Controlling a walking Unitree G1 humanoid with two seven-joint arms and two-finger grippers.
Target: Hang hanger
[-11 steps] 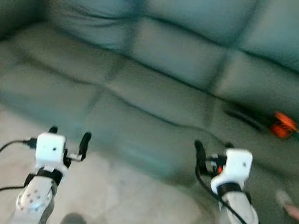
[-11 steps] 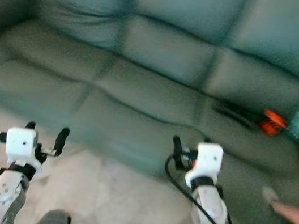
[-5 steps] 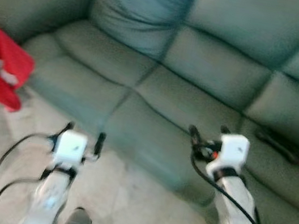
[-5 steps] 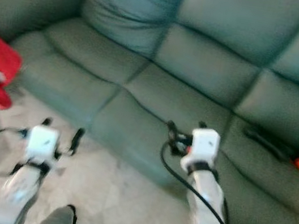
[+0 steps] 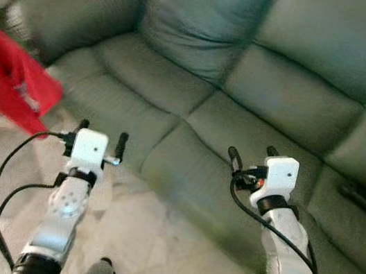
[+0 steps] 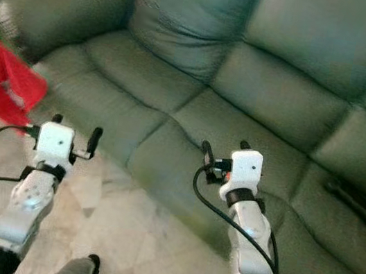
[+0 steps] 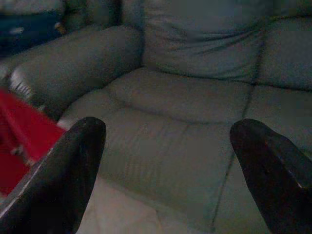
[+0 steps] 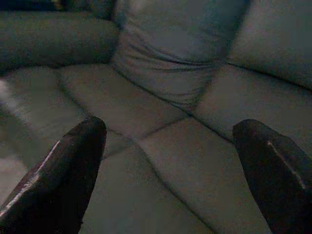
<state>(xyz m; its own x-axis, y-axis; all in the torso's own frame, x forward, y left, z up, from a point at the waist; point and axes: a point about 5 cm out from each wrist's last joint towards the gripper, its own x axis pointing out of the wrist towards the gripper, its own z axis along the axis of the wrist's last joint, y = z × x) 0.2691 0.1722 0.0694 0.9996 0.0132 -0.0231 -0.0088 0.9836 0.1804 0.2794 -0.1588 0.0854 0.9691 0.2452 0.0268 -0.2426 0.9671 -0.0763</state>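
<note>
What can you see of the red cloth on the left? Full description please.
The red cloth is a bright red piece of fabric at the robot's far left, blurred, so weave and shape are unclear. It seems to hang or drape beside the sofa's armrest, over the pale tiled floor, with a small pale patch on it. What holds it up cannot be told. Its lower corner sits close to the left gripper, which is open and not touching it. Its red edge also appears in the left wrist view.

Grey-green leather sofa (image 5: 261,87); pale marble floor (image 5: 144,243) in front; soft daylight
</note>
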